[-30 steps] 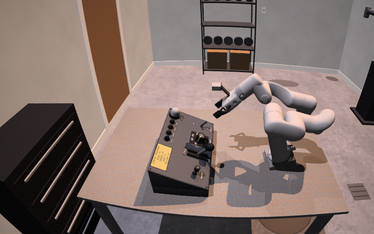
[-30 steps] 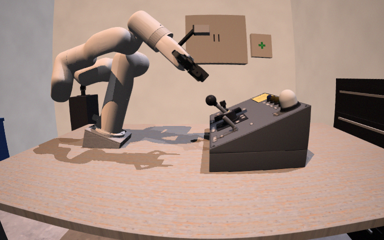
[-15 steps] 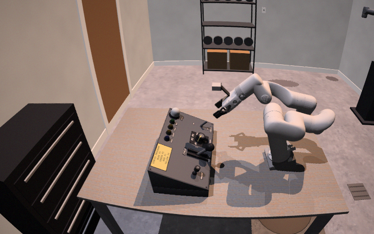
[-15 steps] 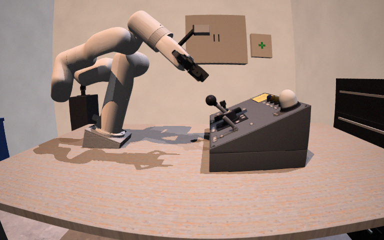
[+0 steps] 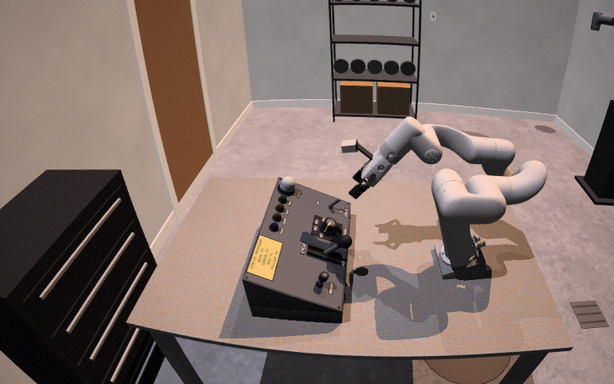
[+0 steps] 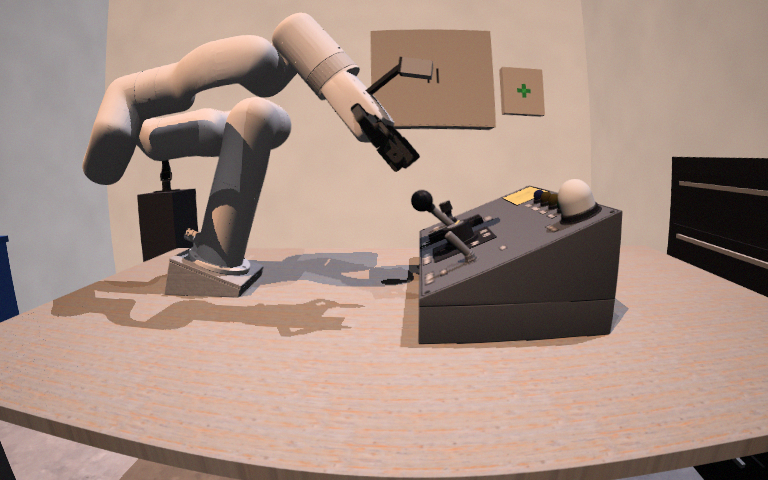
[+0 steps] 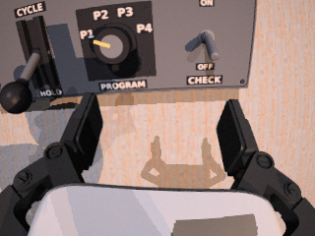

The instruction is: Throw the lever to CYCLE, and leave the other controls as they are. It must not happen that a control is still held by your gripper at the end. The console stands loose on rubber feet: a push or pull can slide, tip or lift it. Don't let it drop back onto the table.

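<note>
The dark sloped console [image 5: 301, 246] stands on the wooden table. Its lever, a grey stem with a black ball knob [image 5: 344, 241], leans toward the console's low edge, at the HOLD end of its slot; the CYCLE label [image 7: 30, 10] marks the far end. The knob also shows in the side view [image 6: 421, 199] and at the left of the wrist view [image 7: 15, 97]. My gripper [image 5: 357, 190] is open and empty. It hangs in the air above the table, beside the console's low edge and apart from the lever, seen too in the side view [image 6: 399, 155].
The panel also carries a PROGRAM rotary dial [image 7: 106, 43] at P1, a CHECK toggle [image 7: 203, 46], a small joystick [image 5: 322, 277], a white dome [image 5: 287, 183], a column of coloured buttons [image 5: 280, 209] and a yellow label [image 5: 265, 257]. A black drawer cabinet [image 5: 67, 266] stands left of the table.
</note>
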Tool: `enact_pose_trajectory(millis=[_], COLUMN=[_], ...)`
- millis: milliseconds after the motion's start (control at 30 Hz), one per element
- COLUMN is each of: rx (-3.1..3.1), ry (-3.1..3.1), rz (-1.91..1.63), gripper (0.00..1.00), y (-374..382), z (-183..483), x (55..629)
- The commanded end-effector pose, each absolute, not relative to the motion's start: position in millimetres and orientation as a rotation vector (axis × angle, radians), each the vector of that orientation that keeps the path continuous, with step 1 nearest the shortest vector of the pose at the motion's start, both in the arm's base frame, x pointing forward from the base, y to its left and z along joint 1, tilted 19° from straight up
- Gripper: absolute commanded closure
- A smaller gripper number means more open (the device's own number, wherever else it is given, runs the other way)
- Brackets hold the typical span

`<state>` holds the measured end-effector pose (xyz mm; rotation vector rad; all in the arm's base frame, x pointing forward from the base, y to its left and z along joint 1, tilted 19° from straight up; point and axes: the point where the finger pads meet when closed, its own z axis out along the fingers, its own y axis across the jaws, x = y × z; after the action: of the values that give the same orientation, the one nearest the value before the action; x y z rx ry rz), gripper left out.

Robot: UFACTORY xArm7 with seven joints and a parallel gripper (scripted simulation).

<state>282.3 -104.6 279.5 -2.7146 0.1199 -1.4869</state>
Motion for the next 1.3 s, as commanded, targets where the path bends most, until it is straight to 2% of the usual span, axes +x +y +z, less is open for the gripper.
enact_pose_trajectory(millis=[0,367,433,500,733,1100,1133,1267], rx=[-2.762,-2.848,-2.877,-2.877,-2.906,-2.907,-2.907,-2.907], ry=[0.144,0.117,0.070,0.070,-0.033,-0.043,-0.043,-0.043], rz=[-1.369,-1.198,-1.149,-1.149,-1.099,-1.095,-1.095,-1.095], gripper=[0.00,0.00,0.00,0.00,0.00,0.00,0.24,0.24], y=[-97,-43,-4,-4,65,71,71,71], z=[279,295,305,305,314,314,314,314], x=[285,296,298,298,291,290,290,290])
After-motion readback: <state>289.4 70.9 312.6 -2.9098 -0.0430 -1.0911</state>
